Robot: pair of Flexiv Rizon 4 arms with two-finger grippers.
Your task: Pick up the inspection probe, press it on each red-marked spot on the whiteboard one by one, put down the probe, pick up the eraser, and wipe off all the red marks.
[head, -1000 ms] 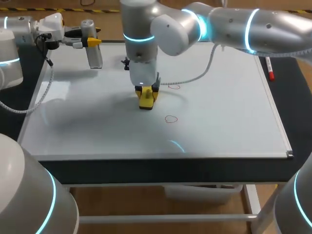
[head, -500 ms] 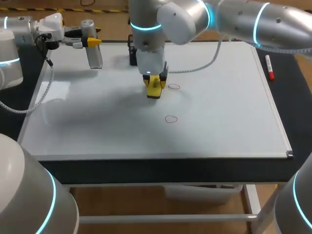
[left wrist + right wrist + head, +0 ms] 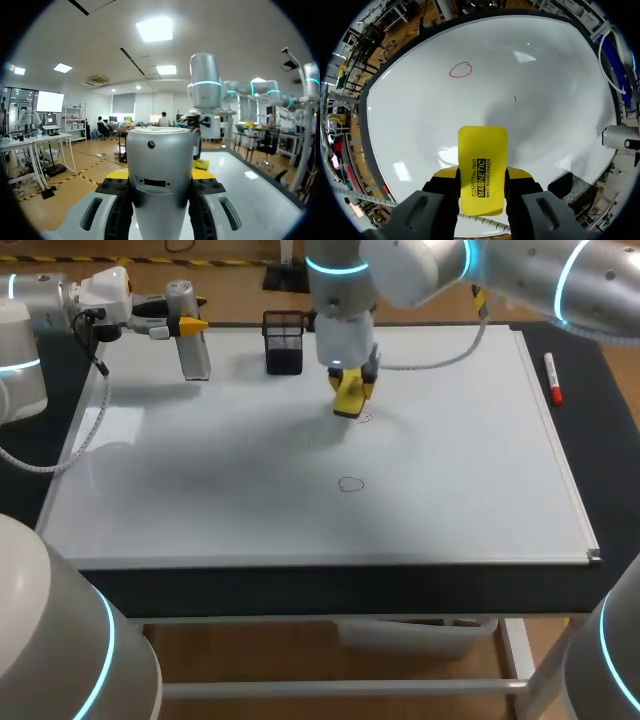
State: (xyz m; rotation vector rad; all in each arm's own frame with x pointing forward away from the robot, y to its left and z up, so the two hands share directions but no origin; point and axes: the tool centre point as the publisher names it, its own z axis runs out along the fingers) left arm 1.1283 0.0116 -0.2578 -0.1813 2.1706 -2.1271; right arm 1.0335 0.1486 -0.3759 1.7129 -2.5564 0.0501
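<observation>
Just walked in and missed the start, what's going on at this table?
The right pincer is shut on the yellow eraser, low over the whiteboard beside one faint red mark; a second red circle sits nearer the front, unwiped. The left pincer holds the silver probe at the board's far left corner.

Black mesh pen cup (image 3: 284,341) standing upright, red-tipped marker (image 3: 552,379) lying on the dark table (image 3: 612,470), well apart

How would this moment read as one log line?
right gripper shut on eraser, at far red mark | near red circle unwiped | left gripper shut on probe, whiteboard far-left corner
</observation>
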